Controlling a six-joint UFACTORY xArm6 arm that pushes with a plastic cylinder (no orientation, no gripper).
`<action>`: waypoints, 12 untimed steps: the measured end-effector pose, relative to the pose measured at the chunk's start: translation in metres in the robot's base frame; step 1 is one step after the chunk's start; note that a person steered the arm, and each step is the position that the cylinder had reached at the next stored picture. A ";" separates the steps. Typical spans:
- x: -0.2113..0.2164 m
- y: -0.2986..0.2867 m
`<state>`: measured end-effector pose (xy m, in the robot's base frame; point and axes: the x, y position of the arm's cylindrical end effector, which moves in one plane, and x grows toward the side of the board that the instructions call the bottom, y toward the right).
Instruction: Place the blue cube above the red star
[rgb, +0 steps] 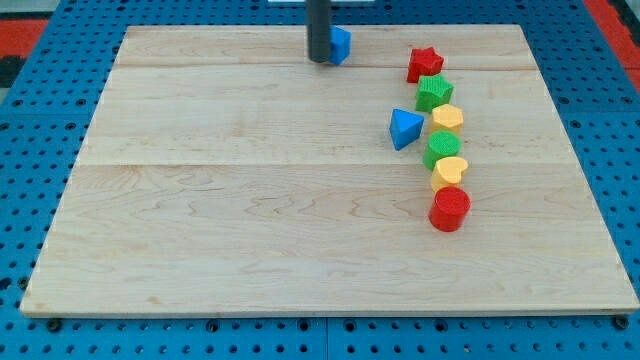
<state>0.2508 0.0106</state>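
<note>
The blue cube (341, 44) lies near the board's top edge, a little right of centre, partly hidden by my rod. My tip (320, 60) rests on the board against the cube's left side. The red star (424, 64) lies to the right of the cube and slightly lower, at the top of a column of blocks, with a clear gap between it and the cube.
Below the red star runs a column: a green star (434, 92), a yellow block (448, 118), a green block (441, 150), a yellow heart (450, 172), a red cylinder (450, 209). A blue triangular block (405, 128) lies left of the column. The wooden board (250, 200) sits on a blue pegboard.
</note>
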 end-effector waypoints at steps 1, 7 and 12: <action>0.007 -0.045; -0.057 0.111; 0.020 0.250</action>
<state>0.2703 0.2608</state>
